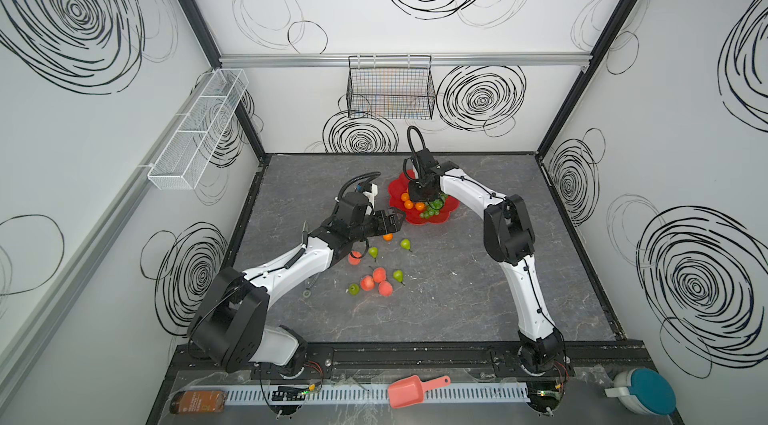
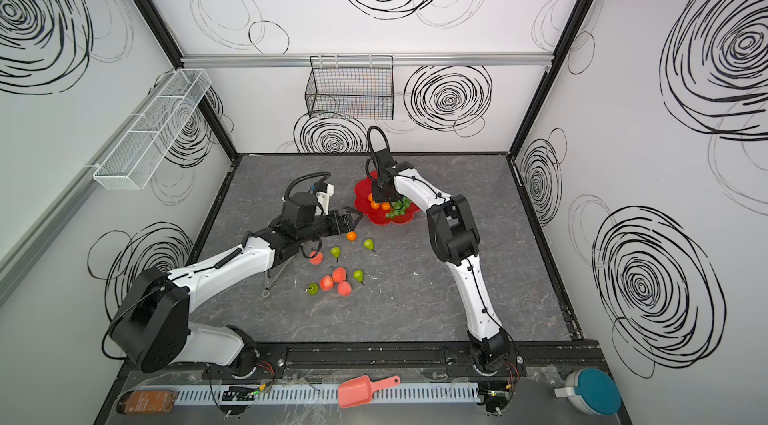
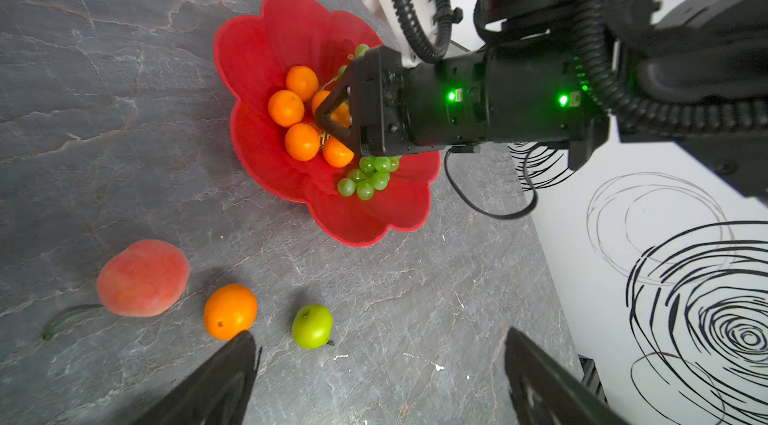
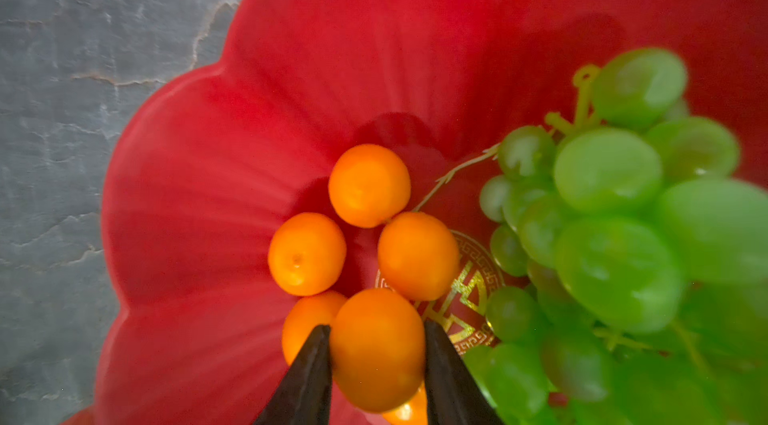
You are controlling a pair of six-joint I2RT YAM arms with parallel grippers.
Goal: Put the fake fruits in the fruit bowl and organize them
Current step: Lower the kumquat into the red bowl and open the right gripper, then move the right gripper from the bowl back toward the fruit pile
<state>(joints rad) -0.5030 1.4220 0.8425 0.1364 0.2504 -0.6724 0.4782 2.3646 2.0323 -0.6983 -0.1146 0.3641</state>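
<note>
**Right gripper.** The right gripper (image 4: 377, 329) is positioned over the centre of the fruit bowl (image 4: 187, 194). Its jaws are clamped on the held orange (image 4: 376, 373), with one black finger pressed against each side. It cannot be told whether this fruit touches the dish floor.

**Bowl contents.** The clustered oranges (image 4: 369, 185) lie just beside the held orange, next to the gold centre mark (image 4: 469, 298). Four show clearly, and the edge of another shows beneath the held one. The grapes (image 4: 606, 169), a single green bunch, lie in the same bowl against the cluster.

**Bowl location.** In both top views the red scalloped bowl sits on the far middle of the grey table (image 1: 457, 298), under the right arm's wrist.

**Left gripper.** The left gripper (image 3: 378, 337) is above the table, close to the bowl's near rim. Its jaws are spread wide apart and nothing is between them.

**Fruit outside the bowl.** The following fruit lies on the table, as seen in a top view:
- The loose orange (image 1: 387, 237) lies just outside the bowl, near the left gripper.
- Four pears (image 1: 405, 244) are scattered apart from one another.
- There are five peaches (image 1: 379, 274). Three are grouped closely together, one is partly hidden beneath the left arm, and one, out of sight in the top views, is under the left gripper.
</note>
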